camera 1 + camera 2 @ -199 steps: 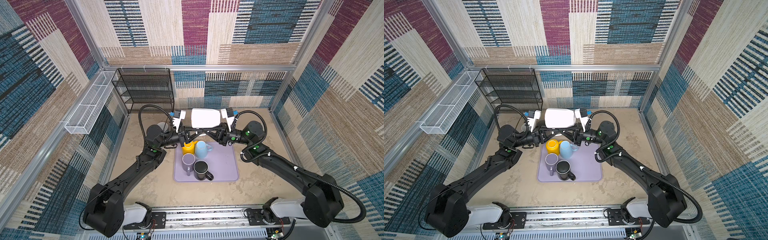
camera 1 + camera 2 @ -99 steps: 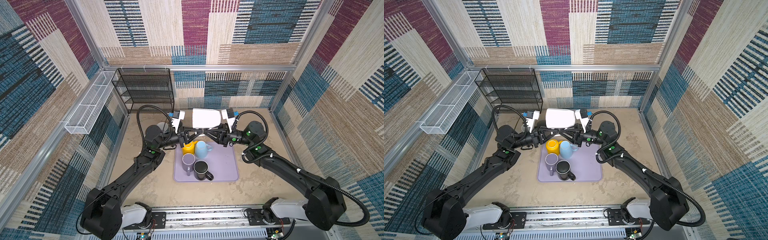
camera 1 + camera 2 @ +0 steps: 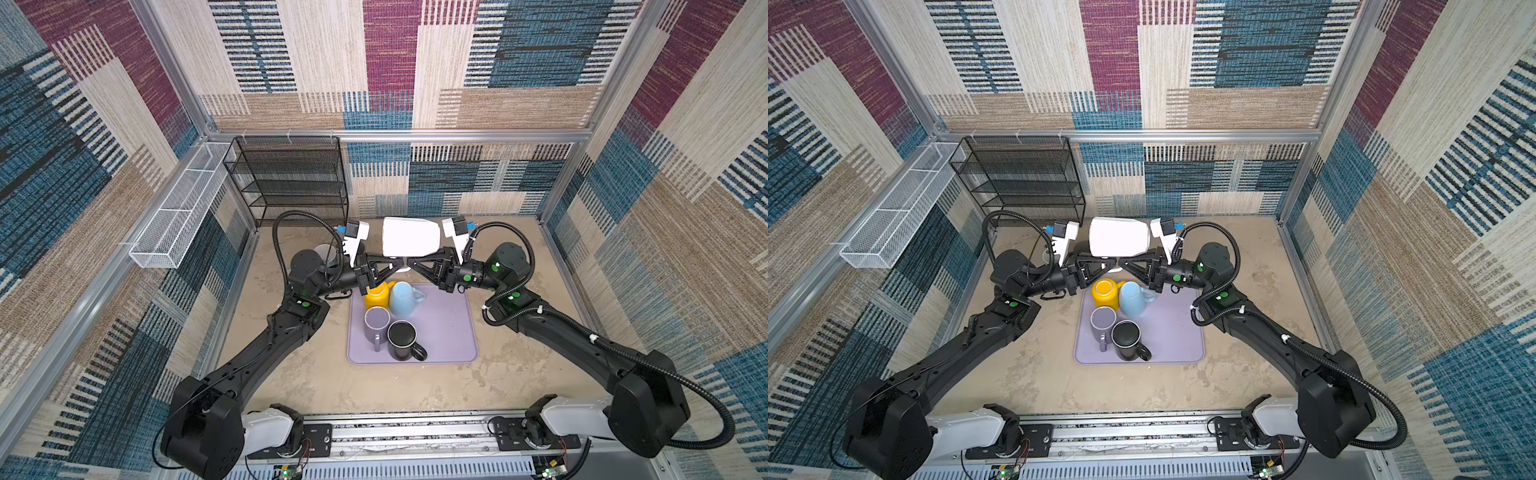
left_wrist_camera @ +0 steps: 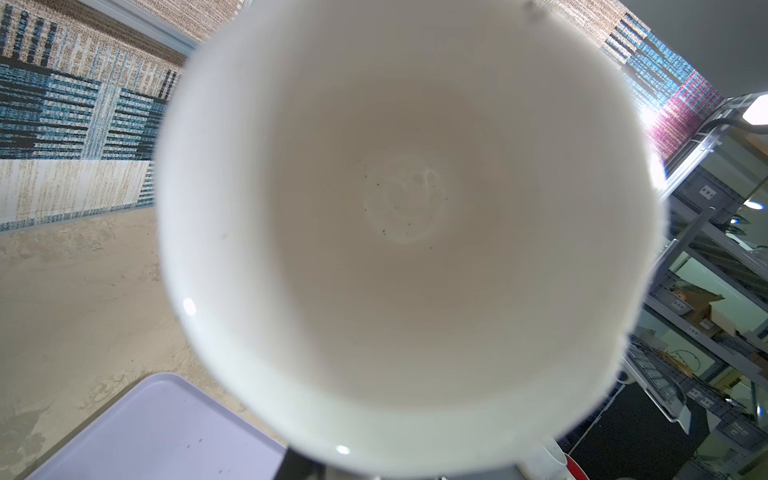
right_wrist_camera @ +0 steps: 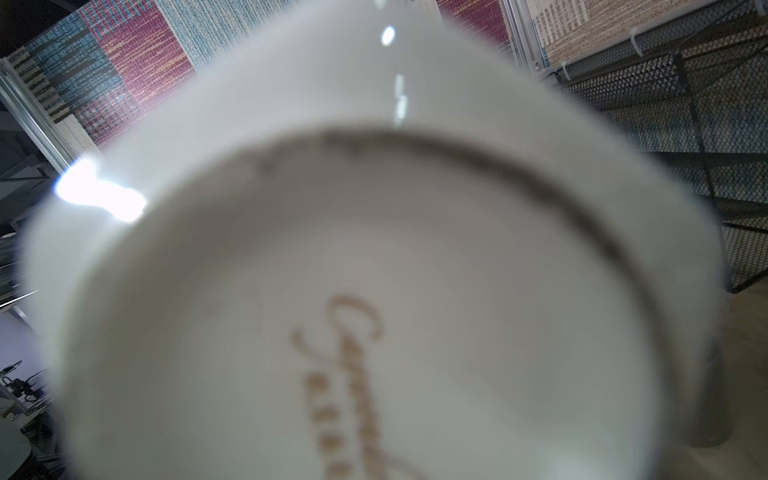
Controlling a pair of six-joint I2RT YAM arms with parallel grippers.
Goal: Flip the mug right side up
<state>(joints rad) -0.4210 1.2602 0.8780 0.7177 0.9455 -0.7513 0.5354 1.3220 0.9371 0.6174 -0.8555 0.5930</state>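
Observation:
A white mug [image 3: 411, 242] [image 3: 1119, 237] hangs on its side in the air above the tray's far edge. Its mouth faces the left arm, so the left wrist view looks straight into the mug [image 4: 407, 208]. The right wrist view is filled by the mug's base [image 5: 374, 291] with gold script on it. My left gripper [image 3: 399, 264] [image 3: 1113, 262] and right gripper [image 3: 412, 264] [image 3: 1124, 262] meet tip to tip just under the mug. Both are shut there, where a bit of white handle shows. The fingers themselves are hidden in both wrist views.
A purple tray [image 3: 449, 328] carries a yellow mug [image 3: 376, 295], a light blue mug [image 3: 403, 299], a lilac mug [image 3: 377, 324] and a black mug [image 3: 402, 338], the first two mouth down. A black wire rack [image 3: 291, 178] stands at the back left. A white wire basket [image 3: 178, 208] hangs on the left wall.
Hardly anything: the mug stays at the same spot between the two grippers, and the arms have shifted only slightly.

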